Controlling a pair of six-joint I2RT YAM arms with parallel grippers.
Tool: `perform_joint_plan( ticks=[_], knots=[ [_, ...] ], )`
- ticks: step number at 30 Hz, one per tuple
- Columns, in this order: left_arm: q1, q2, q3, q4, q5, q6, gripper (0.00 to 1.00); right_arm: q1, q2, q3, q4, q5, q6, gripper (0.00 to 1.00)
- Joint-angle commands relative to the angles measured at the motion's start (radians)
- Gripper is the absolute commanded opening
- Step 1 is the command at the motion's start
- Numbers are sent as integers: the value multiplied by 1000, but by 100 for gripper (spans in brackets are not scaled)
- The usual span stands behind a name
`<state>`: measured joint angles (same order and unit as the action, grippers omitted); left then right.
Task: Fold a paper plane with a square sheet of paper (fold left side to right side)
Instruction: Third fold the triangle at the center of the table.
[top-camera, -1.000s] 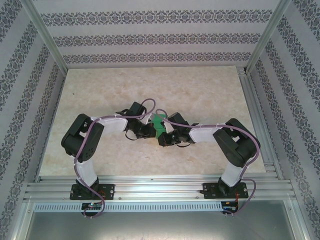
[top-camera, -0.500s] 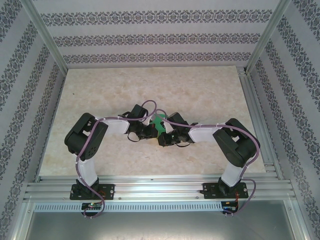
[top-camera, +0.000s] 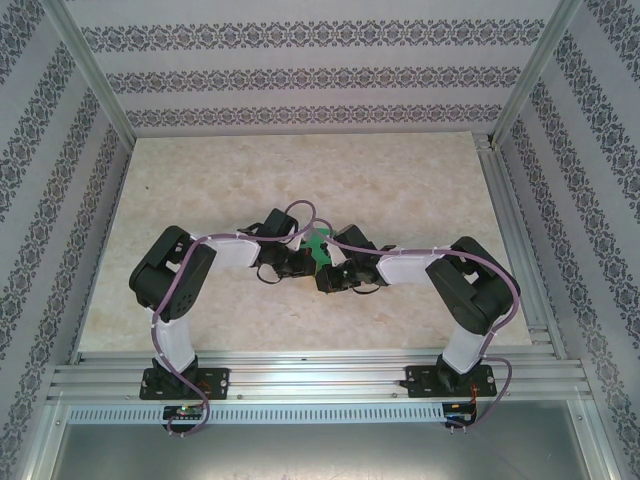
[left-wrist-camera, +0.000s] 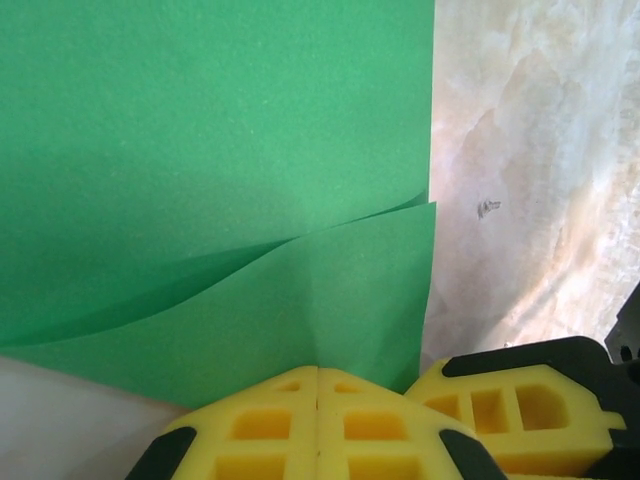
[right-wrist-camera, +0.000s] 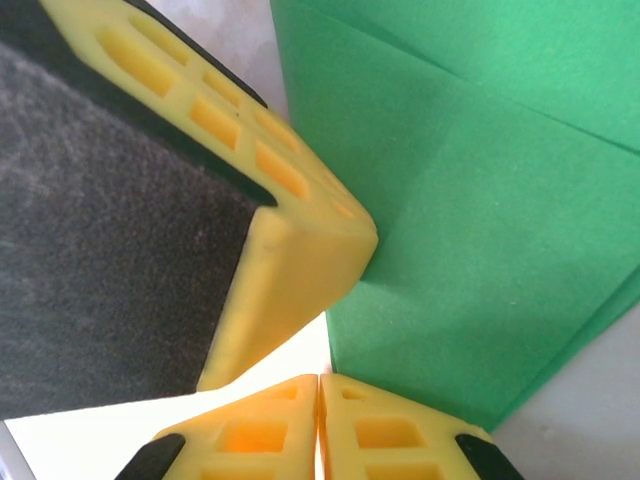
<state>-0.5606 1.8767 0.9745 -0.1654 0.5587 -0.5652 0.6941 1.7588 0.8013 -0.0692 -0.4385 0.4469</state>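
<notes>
The square sheet of paper is bright green and lies folded in layers at the table's middle, mostly covered by both wrists. In the left wrist view the sheet of paper has a top layer curling up along a slanted edge. My left gripper is shut, its tips against the lower flap near the sheet's right edge. My right gripper is shut too, its tips at the corner of the sheet of paper. Whether paper sits between either pair of jaws cannot be told. From above, the left gripper and right gripper almost touch.
The pale marbled table stretches bare behind and beside the arms. Aluminium frame rails and patterned walls bound it. In the right wrist view a yellow finger of the left gripper crowds close beside my right fingertips.
The left arm has shifted a little to the right, its gripper moving further over the green sheet, so less green shows from above. The right arm has stayed put.
</notes>
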Motion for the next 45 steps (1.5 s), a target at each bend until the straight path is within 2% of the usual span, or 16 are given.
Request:
perform_joint_plan(
  ticks=[1, 9, 18, 22, 26, 31, 35, 39, 42, 45],
  knots=[
    [87, 25, 3, -73, -239, 64, 0, 18, 39, -51, -161, 71, -18, 10],
    [199, 39, 30, -66, -252, 101, 0, 18, 31, -56, -162, 72, -13, 10],
    [286, 107, 86, -40, -233, 108, 0, 18, 18, -53, -170, 72, -17, 10],
    [301, 69, 66, -33, -214, 115, 1, 19, 4, -40, -174, 72, -16, 11],
    [315, -22, 26, -30, -180, 106, 10, 18, -33, 18, -203, 75, -24, 13],
    [324, -140, -29, -22, -116, 61, 28, 8, -126, 121, -274, 102, -51, 26],
    [324, -178, -97, 67, 7, -37, 36, -21, -181, 160, -280, 96, -54, 33],
    [309, -160, -156, 185, 95, -138, 41, -35, -148, 179, -251, 78, -55, 33],
    [288, -125, -165, 239, 120, -178, 42, -28, -84, 202, -232, 55, -44, 25],
    [268, -97, -162, 261, 121, -194, 42, -26, -45, 208, -219, 69, -38, 21]
  ],
)
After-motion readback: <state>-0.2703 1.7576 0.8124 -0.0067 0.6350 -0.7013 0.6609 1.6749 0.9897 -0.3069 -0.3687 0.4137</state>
